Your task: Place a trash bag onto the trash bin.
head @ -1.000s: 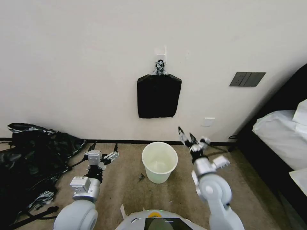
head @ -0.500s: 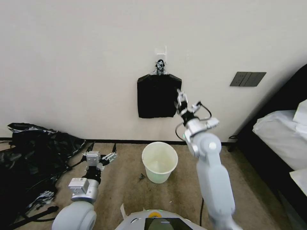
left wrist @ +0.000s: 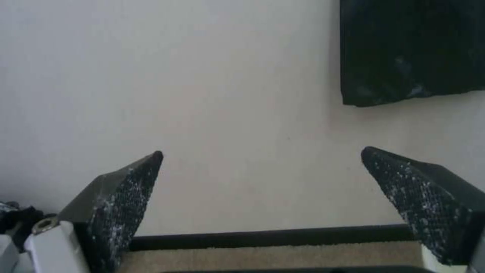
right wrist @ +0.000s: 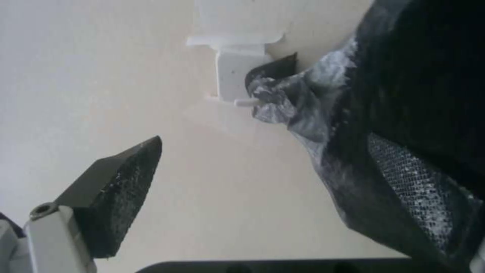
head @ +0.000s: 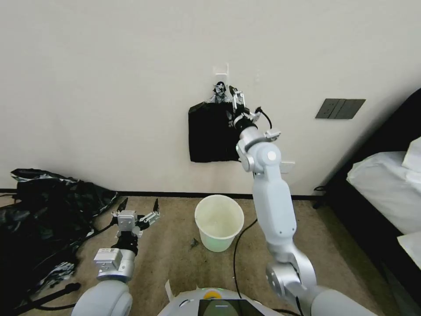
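Two grippers, jaws wide: right gripper [head: 233, 97] beside hanging bags [head: 210, 134], left gripper [head: 137, 207] low.

A plain cream wall [head: 109, 87] fills the upper half, with a black baseboard [head: 175, 194] running along its foot. A white hook [head: 220, 72] is stuck to the wall, a dark switch plate [head: 339, 108] farther right. Beige carpet [head: 175, 259] covers the floor. A bed with white bedding [head: 386, 188] stands at the right edge.
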